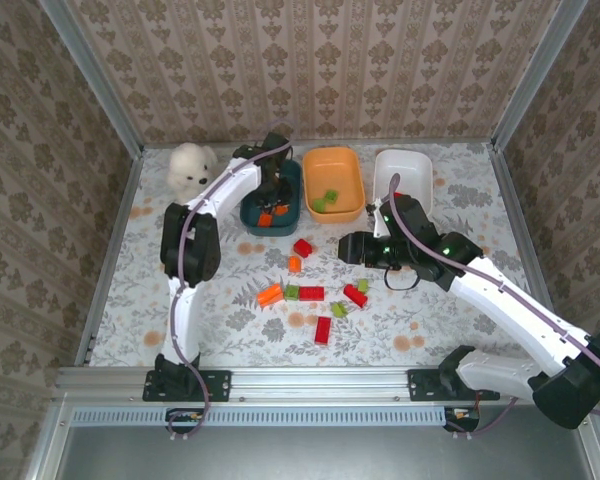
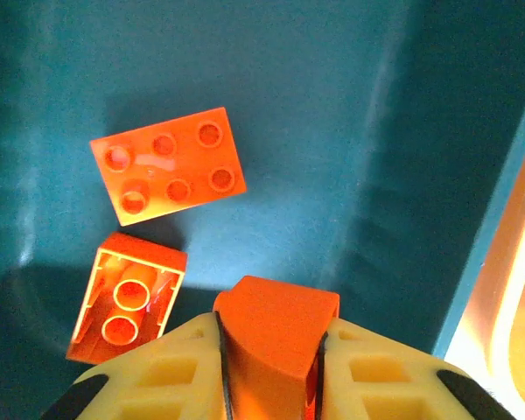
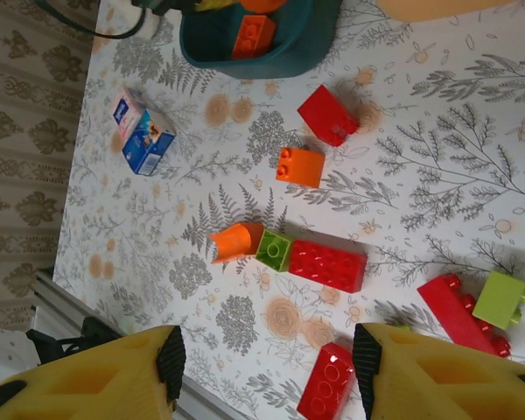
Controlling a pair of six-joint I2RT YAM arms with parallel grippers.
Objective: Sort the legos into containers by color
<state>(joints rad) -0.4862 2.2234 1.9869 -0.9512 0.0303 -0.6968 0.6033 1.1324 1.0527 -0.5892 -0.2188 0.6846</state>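
Top view: your left gripper (image 1: 271, 193) is down inside the teal tub (image 1: 294, 196). The orange tub (image 1: 330, 153) and white tub (image 1: 405, 158) sit off to its side. Your right gripper (image 1: 346, 248) hangs over the loose legos (image 1: 311, 293).
Left wrist: jaws clamped on an orange brick (image 2: 276, 328). Two more orange bricks (image 2: 168, 166) lie just ahead on the tub floor.
Right wrist: jaws apart, nothing held. A red brick (image 3: 325, 389) lies under the gap, close to one finger, with a green brick (image 3: 274, 251) further ahead.
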